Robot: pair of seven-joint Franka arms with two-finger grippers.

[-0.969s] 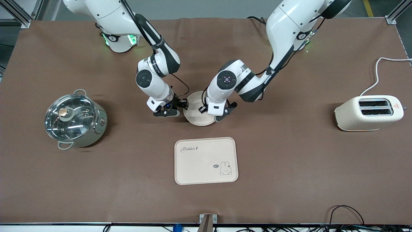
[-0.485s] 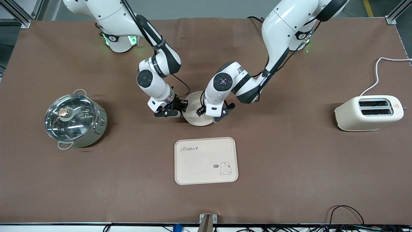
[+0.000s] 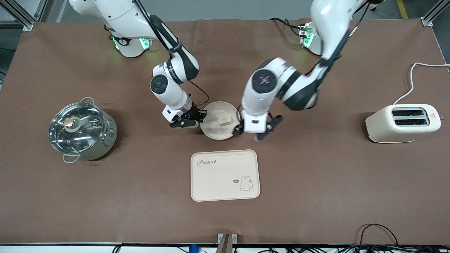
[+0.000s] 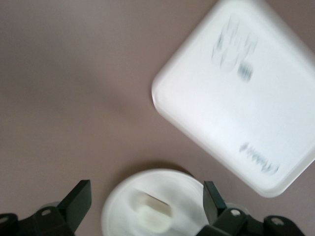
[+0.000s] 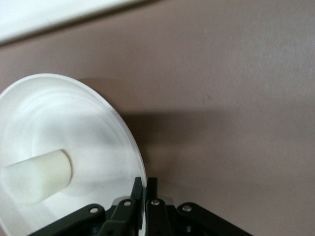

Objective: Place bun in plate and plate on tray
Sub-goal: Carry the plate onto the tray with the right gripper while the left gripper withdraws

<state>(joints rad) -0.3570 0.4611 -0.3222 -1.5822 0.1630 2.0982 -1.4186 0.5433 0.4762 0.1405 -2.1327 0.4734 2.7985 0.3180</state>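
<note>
The bun point(image 3: 224, 120) lies in the plate point(image 3: 214, 131), a little off the middle, on the side toward the left arm's end of the worktop point(image 3: 316, 182). The plate sits on the worktop, not on the tray point(image 3: 225, 175). The tray is nearer to the front camera than the plate, and there is a gap between them.

The right hand point(image 3: 197, 117) is down at the plate's rim, on the side toward the right arm's end of the worktop. Its two fingers point(image 5: 136, 189) are closed on the thin rim, as the right wrist view shows.

The left hand point(image 3: 250, 135) is up over the worktop, just beside the plate on the side toward the left arm's end. Its fingers point(image 4: 79, 199) are spread wide apart and hold nothing. In the left wrist view the plate and bun show between them.

A shiny pot point(image 3: 81, 129) with a glass lid stands toward the right arm's end. A cream toaster point(image 3: 402, 123) stands toward the left arm's end.
</note>
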